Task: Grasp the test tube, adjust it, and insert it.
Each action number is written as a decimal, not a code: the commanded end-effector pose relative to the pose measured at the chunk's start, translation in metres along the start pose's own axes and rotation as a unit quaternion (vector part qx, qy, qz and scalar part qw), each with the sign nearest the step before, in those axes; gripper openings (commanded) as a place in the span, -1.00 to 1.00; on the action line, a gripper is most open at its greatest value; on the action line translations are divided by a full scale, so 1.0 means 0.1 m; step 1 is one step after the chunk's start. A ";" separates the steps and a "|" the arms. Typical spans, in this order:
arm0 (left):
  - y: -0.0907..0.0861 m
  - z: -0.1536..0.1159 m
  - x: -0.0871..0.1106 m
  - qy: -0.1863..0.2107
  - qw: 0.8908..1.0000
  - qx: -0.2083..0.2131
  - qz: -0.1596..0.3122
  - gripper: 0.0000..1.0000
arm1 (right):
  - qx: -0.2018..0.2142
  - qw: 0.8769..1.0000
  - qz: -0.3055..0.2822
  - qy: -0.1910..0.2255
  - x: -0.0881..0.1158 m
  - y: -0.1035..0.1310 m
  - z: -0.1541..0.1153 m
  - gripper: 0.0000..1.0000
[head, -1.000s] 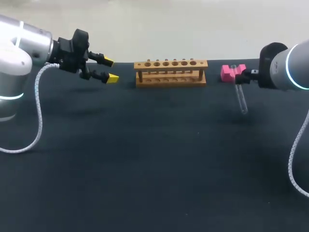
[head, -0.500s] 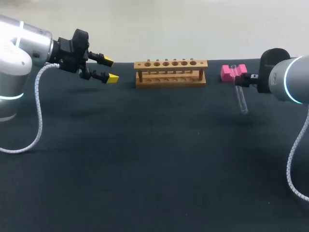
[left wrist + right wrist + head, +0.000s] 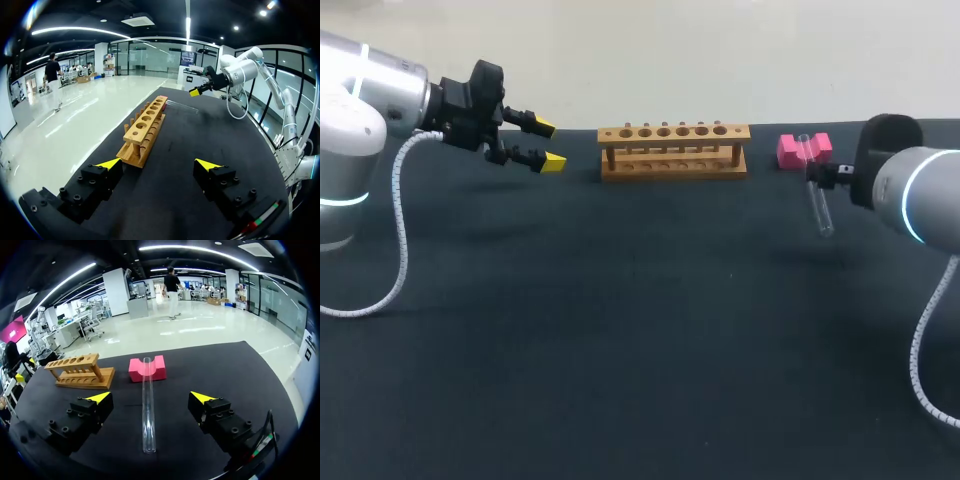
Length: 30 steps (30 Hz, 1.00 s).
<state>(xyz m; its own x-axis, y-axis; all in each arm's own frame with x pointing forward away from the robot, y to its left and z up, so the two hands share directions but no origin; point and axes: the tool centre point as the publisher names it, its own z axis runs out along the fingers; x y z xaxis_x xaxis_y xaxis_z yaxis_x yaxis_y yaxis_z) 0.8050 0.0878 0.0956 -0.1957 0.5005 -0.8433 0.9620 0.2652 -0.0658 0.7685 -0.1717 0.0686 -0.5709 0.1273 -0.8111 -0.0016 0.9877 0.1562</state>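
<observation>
A dark table is seen from above and behind, with one robot arm coming in at each side.

The test tube is a thin, clear glass tube at the right of the table. It lies on a slant: its far end rests in the notch of a pink block, and its near end, which looks rounded, sits down on the table.

The right claw is spread wide, with one yellow-tipped finger on each side of the tube. Neither finger touches it, so this claw holds nothing.

A wooden rack with a row of holes along its top stands at the back middle of the table, well apart from the tube. The left claw hangs in the air beyond the rack's left end, fingers apart and empty.

The tube is probably very light and stiff, but smooth and easy to break. Its round glass wall could slip or roll between hard fingers, and too hard a squeeze might crack it, so a gentle, centred grip seems wise.

The best place to take hold looks like the straight body towards the raised end (the block keeps that part off the table, leaving room for the fingers beneath). That would also leave the rounded end free to enter a hole in the rack.
</observation>
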 end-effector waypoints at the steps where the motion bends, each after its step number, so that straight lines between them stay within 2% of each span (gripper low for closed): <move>1: 0.00 0.00 0.01 -0.001 1.000 -0.001 0.001 1.00 | -0.003 0.999 0.001 -0.037 0.03 -0.01 0.00 1.00; 9: 0.00 0.00 0.01 -0.001 1.000 -0.001 0.001 1.00 | -0.003 0.999 0.001 -0.037 0.03 -0.01 0.00 1.00; 15: 0.00 0.00 0.01 -0.001 1.000 -0.001 0.001 1.00 | -0.010 1.000 0.002 0.010 0.08 -0.03 0.10 1.00; 18: 0.00 0.00 0.01 -0.001 1.000 -0.001 0.001 1.00 | -0.011 1.000 0.000 0.019 0.10 -0.02 0.15 1.00; 30: 0.00 0.00 0.01 -0.001 1.000 -0.001 0.001 1.00 | -0.016 0.999 -0.027 0.013 0.18 0.07 0.36 1.00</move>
<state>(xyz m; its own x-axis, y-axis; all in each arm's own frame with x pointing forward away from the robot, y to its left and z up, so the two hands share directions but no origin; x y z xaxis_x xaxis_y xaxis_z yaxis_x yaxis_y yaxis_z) 0.8050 0.0877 0.0956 -0.1957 0.5005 -0.8433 0.9619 0.2652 -0.0658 0.7810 -0.1616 0.0413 -0.5944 0.0729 -0.8008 -0.0501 0.9906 0.1275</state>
